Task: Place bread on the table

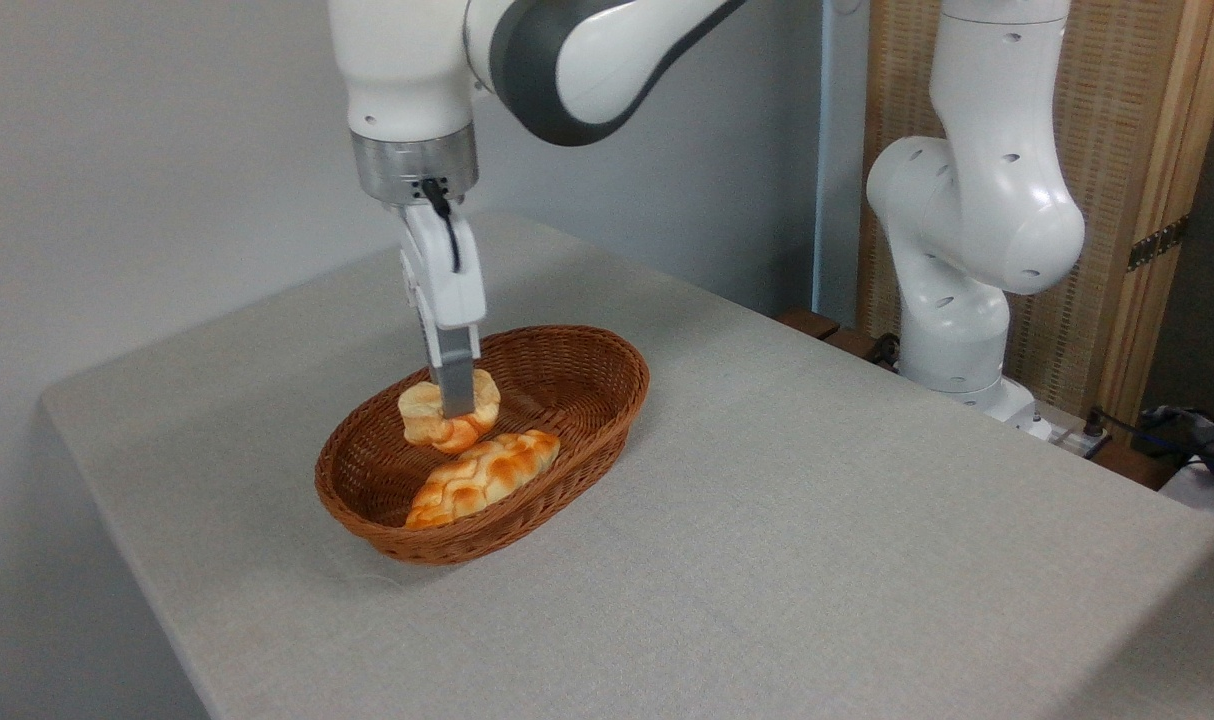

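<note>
The bread (pixel 437 420), a small pale-golden bun with a browned underside, hangs just above the inside of the wicker basket (pixel 577 420). My gripper (pixel 456 405) points straight down and is shut on the bun, with the near finger (pixel 455 380) crossing its front. The far finger is hidden behind the bun. The table (pixel 767 520) is covered in a light grey-beige cloth and carries the basket left of centre.
A longer orange-brown lattice loaf (pixel 482 477) lies in the basket's front half, below and in front of the bun. The arm's white base (pixel 957 300) stands at the table's far right edge. The table's left edge runs close to the basket.
</note>
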You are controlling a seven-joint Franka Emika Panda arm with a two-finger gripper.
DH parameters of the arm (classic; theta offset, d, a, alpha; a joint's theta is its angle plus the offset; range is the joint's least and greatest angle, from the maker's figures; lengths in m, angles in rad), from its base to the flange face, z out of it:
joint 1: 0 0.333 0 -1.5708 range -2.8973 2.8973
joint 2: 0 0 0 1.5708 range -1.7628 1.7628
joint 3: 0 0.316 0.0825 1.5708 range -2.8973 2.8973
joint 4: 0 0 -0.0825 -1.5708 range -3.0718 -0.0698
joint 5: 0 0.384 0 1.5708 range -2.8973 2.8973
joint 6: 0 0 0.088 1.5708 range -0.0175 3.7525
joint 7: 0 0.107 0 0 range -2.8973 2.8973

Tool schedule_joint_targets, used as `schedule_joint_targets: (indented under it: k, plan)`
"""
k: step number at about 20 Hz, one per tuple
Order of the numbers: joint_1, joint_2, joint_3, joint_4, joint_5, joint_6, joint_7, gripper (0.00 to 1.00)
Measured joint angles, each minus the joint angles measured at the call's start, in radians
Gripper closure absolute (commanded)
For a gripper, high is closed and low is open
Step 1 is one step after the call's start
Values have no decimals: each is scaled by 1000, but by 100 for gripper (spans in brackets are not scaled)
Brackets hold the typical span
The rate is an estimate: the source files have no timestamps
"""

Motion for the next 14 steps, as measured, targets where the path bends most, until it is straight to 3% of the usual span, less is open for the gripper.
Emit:
schedule_joint_targets:
  k: [8, 9, 10, 13, 14]
  plan:
    - [4, -10, 183, 0, 1, -3, 1, 59]
    - [4, -10, 197, 0, 3, -3, 3, 55]
    - [4, -10, 219, 0, 19, -3, 3, 44]
    - [4, -9, 253, -4, 61, -3, 3, 37]
    - [4, -8, 259, -5, 65, -3, 3, 26]
